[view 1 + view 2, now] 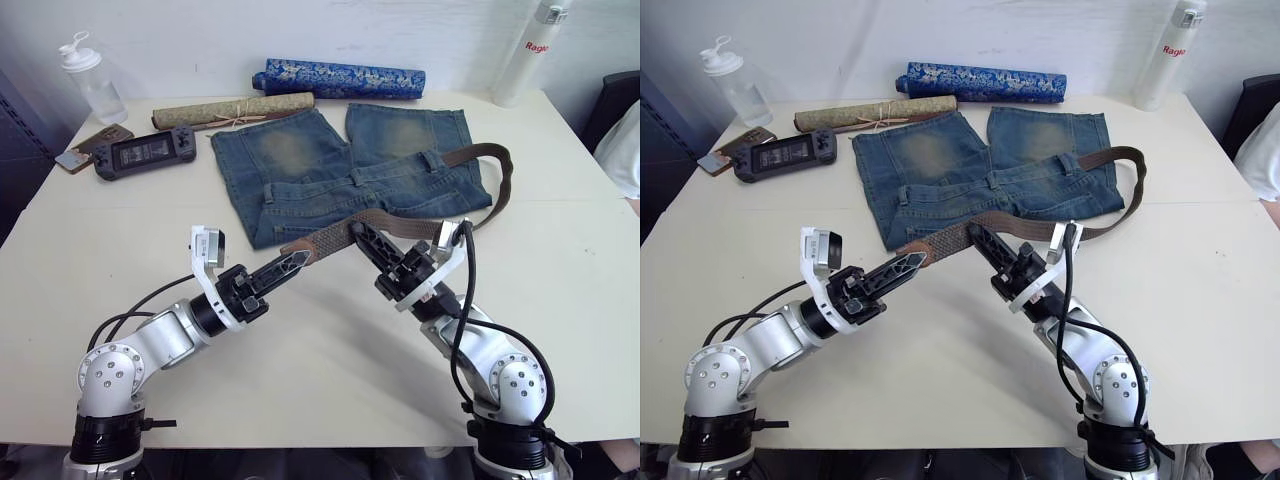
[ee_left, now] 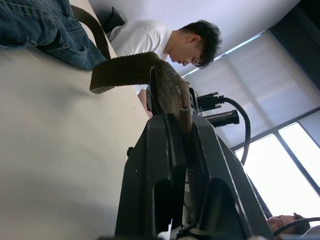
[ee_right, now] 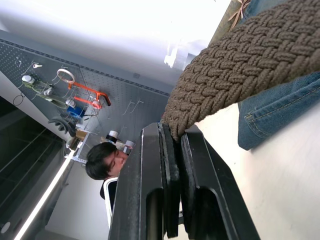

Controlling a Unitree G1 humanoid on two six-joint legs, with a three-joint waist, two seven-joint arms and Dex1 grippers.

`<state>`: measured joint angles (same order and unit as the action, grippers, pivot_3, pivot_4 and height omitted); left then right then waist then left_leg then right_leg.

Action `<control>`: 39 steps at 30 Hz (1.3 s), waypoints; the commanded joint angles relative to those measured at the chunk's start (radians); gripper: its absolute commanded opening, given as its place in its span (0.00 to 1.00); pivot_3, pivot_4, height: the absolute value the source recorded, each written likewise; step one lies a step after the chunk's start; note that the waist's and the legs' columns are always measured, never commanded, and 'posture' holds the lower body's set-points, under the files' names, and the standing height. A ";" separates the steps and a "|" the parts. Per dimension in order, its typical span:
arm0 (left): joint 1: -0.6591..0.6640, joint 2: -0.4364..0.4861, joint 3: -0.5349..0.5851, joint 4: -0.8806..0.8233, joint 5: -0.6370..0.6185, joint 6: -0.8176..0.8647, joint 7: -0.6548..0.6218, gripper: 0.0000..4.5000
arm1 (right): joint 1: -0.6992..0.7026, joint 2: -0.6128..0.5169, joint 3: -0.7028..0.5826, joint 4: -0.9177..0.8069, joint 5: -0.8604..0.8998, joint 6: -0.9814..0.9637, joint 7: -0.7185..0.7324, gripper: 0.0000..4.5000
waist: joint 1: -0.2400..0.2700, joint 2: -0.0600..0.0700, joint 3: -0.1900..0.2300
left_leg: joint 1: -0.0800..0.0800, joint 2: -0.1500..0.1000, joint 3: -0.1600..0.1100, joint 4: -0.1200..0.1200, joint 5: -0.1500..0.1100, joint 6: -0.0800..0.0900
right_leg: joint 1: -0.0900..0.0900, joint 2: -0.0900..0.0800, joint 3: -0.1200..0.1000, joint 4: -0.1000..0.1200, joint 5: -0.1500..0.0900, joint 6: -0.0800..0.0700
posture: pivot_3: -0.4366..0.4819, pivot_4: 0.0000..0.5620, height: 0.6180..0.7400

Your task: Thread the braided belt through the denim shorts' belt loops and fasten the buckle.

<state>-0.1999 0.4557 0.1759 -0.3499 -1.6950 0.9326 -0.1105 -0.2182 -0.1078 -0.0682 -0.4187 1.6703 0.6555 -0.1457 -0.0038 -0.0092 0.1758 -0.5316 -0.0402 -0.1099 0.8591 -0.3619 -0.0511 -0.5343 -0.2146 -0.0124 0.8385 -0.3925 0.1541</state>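
A: What are the two grippers doing?

B: The left gripper [image 1: 300,260] is clenched on the tan tip end of the braided belt [image 1: 335,236], just below the centre of the frame. The right gripper [image 1: 358,232] pinches the same strap a little farther along, with its fingers closed on the weave.

A: Which way does the belt run?

B: From the tip it climbs toward the right along the near edge of the denim shorts [image 1: 340,170], loops around at the right of centre, and doubles back across the waistband near a belt loop [image 1: 432,160]. Its long axis lies roughly left to right, tilted up toward the right. I cannot make out the buckle.

A: Do the wrist cameras add anything?

B: The right wrist view shows the braid [image 3: 240,75] wedged between the closed fingers [image 3: 170,170], and a person beyond. The left wrist view shows the strap [image 2: 150,75] arching up off the table [image 2: 55,150]. The head views add a game console [image 1: 145,152], two rolled mats and two bottles at the top.
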 commanded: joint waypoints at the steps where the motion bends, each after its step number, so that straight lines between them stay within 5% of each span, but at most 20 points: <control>1: -0.004 0.023 -0.013 -0.048 0.026 -0.001 -0.050 0.00 | -0.007 0.003 0.003 -0.011 0.000 -0.010 0.026 0.01 | 0.000 0.000 0.000 | 0.000 0.000 0.000 0.000 0.000 0.000 | 0.000 0.000 0.000 0.000 0.000 0.000 | 0.48 0.27 0.16; 9: -0.042 0.118 -0.034 -0.072 0.184 0.012 -0.160 0.83 | 0.009 0.016 -0.045 -0.023 0.032 -0.061 0.016 0.00 | 0.000 0.000 0.000 | 0.000 0.000 0.000 0.000 0.000 0.000 | 0.000 0.000 0.000 0.000 0.000 0.000 | 0.48 0.27 0.16; 14: -0.044 0.270 -0.008 -0.022 0.343 -0.001 -0.413 0.83 | 0.019 -0.001 -0.123 -0.034 0.077 -0.112 0.000 0.00 | -0.001 0.001 0.000 | 0.000 0.001 0.000 -0.002 0.000 0.000 | -0.001 0.002 0.000 0.000 -0.001 -0.001 | 0.48 0.27 0.16; 17: -0.132 0.368 -0.099 0.079 0.640 -0.150 -0.587 0.83 | 0.052 -0.043 -0.194 -0.052 0.093 -0.132 0.021 0.00 | 0.001 0.001 0.001 | 0.000 0.001 0.000 -0.002 0.000 0.000 | -0.001 0.002 0.000 0.000 -0.001 -0.002 | 0.48 0.27 0.16; 20: -0.287 0.363 -0.278 0.202 0.977 -0.368 -0.678 0.83 | 0.098 -0.092 -0.246 -0.066 0.095 -0.131 0.073 0.00 | 0.022 0.001 0.001 | -0.002 0.000 0.000 -0.002 0.000 0.000 | -0.001 0.002 0.000 -0.001 -0.001 -0.002 | 0.48 0.27 0.16; 23: -0.397 0.287 -0.373 0.328 1.176 -0.523 -0.701 0.83 | 0.131 -0.119 -0.279 -0.069 0.095 -0.137 0.093 0.00 | 0.017 0.001 0.001 | -0.002 0.000 0.002 -0.002 -0.002 0.004 | 0.000 0.002 0.002 -0.002 -0.001 -0.002 | 0.48 0.27 0.16; 27: -0.619 0.087 -0.507 0.661 1.487 -0.815 -0.625 0.83 | 0.185 -0.158 -0.347 -0.059 0.104 -0.152 0.111 0.00 | 0.028 -0.002 0.003 | -0.003 0.000 0.001 -0.001 -0.002 0.005 | 0.000 0.002 0.001 -0.003 0.008 0.019 | 0.48 0.27 0.16; 30: -0.735 -0.020 -0.573 0.913 1.682 -1.010 -0.502 0.83 | 0.197 -0.163 -0.360 -0.075 0.134 -0.153 0.144 0.00 | 0.019 -0.003 0.003 | -0.003 0.000 0.002 -0.001 -0.002 0.006 | 0.000 0.002 0.001 -0.005 0.010 0.022 | 0.48 0.27 0.16; 36: -0.871 -0.142 -0.644 1.227 1.913 -1.212 -0.343 0.83 | 0.222 -0.158 -0.365 -0.109 0.149 -0.172 0.151 0.00 | 0.002 -0.004 0.004 | -0.002 0.000 0.002 -0.004 -0.001 0.008 | -0.001 0.002 0.001 -0.007 0.010 0.026 | 0.48 0.27 0.16; 39: -0.886 -0.169 -0.616 1.267 1.928 -1.255 -0.332 0.68 | 0.231 -0.155 -0.362 -0.119 0.151 -0.179 0.147 0.00 | 0.004 -0.004 0.004 | -0.002 -0.001 0.001 -0.004 0.000 0.009 | 0.000 0.002 0.001 -0.007 0.011 0.027 | 0.48 0.27 0.16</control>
<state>-1.0657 0.2908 -0.4553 0.8975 0.2143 -0.2848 -0.4565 0.0134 -0.2624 -0.4179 -0.4799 1.7937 0.4960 -0.0102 0.0005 -0.0134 0.1797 -0.5338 -0.0410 -0.1091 0.8552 -0.3621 -0.0425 -0.5343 -0.2127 -0.0112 0.8318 -0.3818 0.1816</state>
